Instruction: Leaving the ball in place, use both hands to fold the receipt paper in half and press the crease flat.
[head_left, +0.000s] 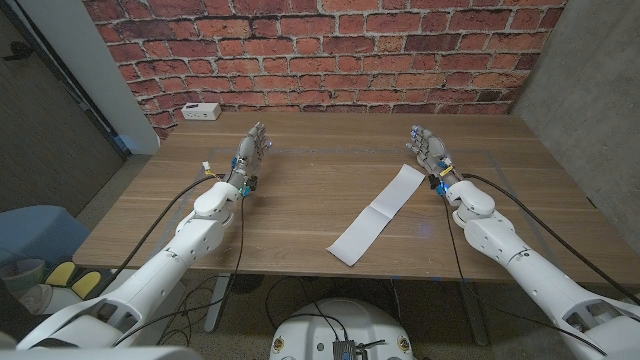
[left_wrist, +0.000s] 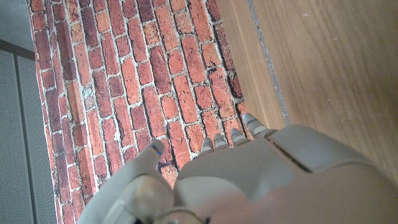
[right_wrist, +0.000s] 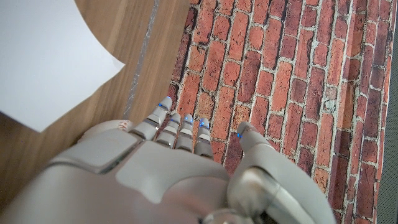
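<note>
A long white strip of receipt paper (head_left: 378, 214) lies slanted on the wooden table (head_left: 300, 210), right of centre, with a faint crease line across its middle. Its far end (right_wrist: 43, 56) shows in the right wrist view. My right hand (head_left: 427, 148) stands just right of the strip's far end, fingers apart, holding nothing and apart from the paper. My left hand (head_left: 252, 150) stands on the left half of the table, fingers apart and empty, well away from the strip. I see a ball on the table by my right hand.
A small white box (head_left: 201, 111) sits at the table's far left corner against the brick wall (head_left: 330, 50). Bare wood lies between the two hands and along the near edge. A blue item (head_left: 30, 235) and yellow shapes are on the floor at left.
</note>
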